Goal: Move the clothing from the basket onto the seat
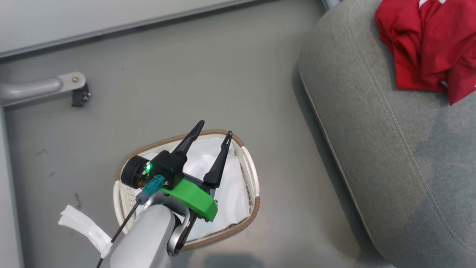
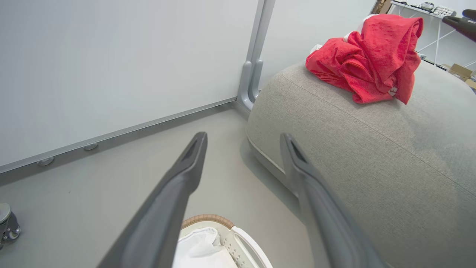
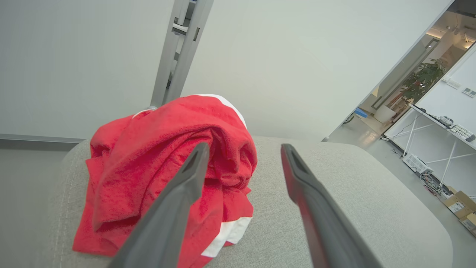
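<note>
Though crumpled, red, seemingly terry clothing [image 3: 148, 160] on nubby grey seat [image 3: 334, 193]; left claw [image 2: 243, 137], right claw [image 3: 243, 149] both splayed.

floor: plain grey floor [image 1: 208, 74], a few dark scuffs
walls: white panels [image 2: 111, 67], grey metal post [image 3: 182, 48] between them
left side: grey metal leg [image 1: 33, 88] on a caster [image 1: 80, 97]
far right: potted plant [image 3: 422, 80], white trestle table [image 3: 438, 123], cardboard boxes [image 3: 461, 206] underneath
light: bright, pretty even
</note>
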